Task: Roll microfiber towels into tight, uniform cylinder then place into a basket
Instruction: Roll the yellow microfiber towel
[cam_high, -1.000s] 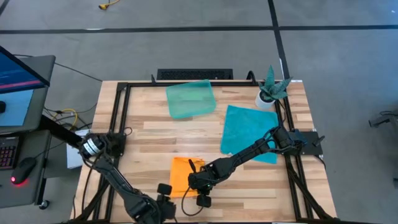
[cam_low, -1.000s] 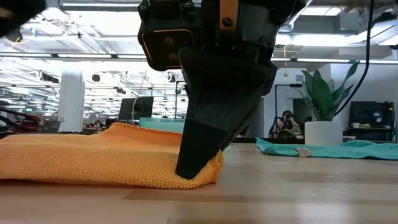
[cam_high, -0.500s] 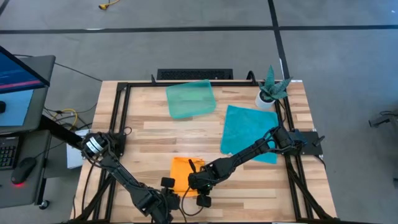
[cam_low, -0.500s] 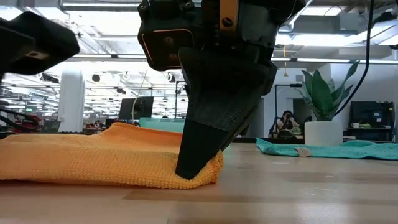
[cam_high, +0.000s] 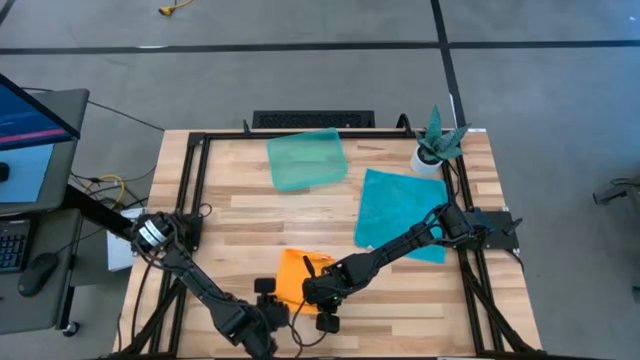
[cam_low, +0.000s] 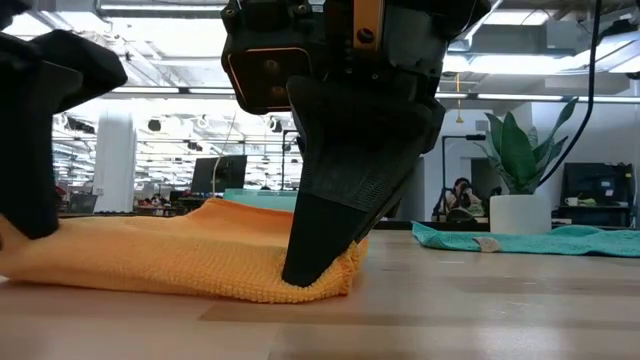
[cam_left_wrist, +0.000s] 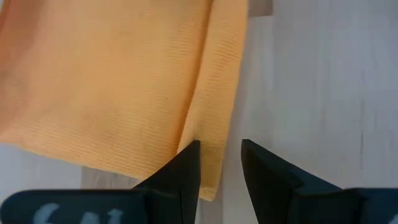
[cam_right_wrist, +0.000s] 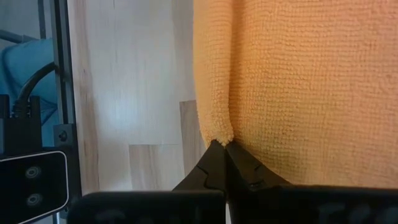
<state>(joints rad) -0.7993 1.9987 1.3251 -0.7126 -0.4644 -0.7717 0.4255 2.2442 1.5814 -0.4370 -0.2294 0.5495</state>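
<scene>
right gripper (cam_right_wrist: 219, 147) pinches the orange towel (cam_high: 296, 278); left gripper (cam_left_wrist: 219, 163), open, should clamp the fold squarely for an even roll

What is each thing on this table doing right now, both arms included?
orange towel: partly folded, pinched at one edge
teal towel: flat, untouched
basket: nothing inside
right gripper: jaws shut on the orange towel's fold
left gripper: jaws open at the orange towel's edge
potted plant: upright
</scene>
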